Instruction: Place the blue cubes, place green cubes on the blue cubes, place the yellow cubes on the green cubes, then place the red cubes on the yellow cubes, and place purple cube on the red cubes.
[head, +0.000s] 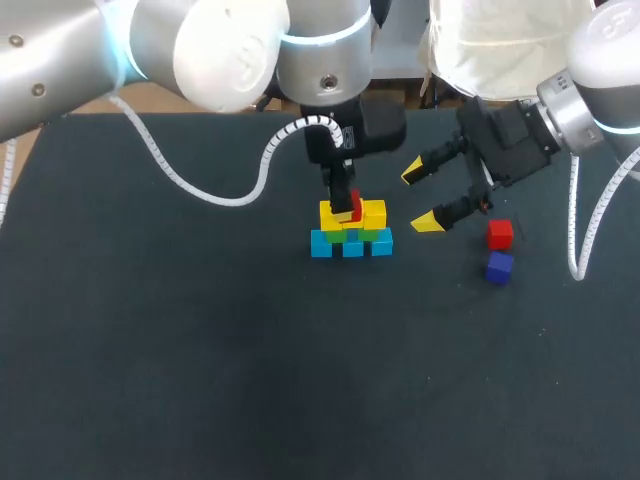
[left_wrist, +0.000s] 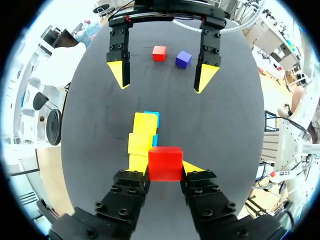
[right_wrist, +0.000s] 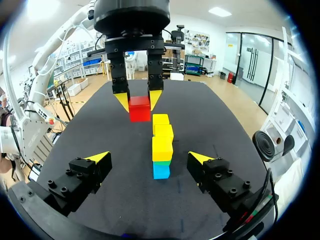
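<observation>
Left gripper (left_wrist: 165, 172): jaws narrow, clamped on the held red cube (left_wrist: 165, 159), one pad on each of two opposite flat faces. The grip sits high on the cube; its lower part hangs below the fingers.

Handling, judged: small rigid block, light, smooth-faced. It should not deform, but it could pivot or slip if pinched near an edge. Keep the pads centred on parallel faces and keep the squeeze modest.

Below the jaws and just to one side are the yellow cubes (head: 372, 213), on the green cubes (head: 375, 234), on the blue cubes (head: 352, 245). You cannot tell whether the held cube touches the yellow row or hangs just clear of it. The stack is loose blocks only, so a sideways nudge on release would likely shift it. Open the jaws straight and lift vertically.

Right gripper (head: 420, 198): jaws wide, holding nothing, hovering at about 2 o'clock from the stack and clear of it.

Outward on the table (head: 200, 350): the loose red cube (head: 500, 234) is at 3 o'clock from the stack and the purple cube (head: 499, 267) at about 4 o'clock, near each other but apart. Both have free side faces for you to grip from above.
</observation>
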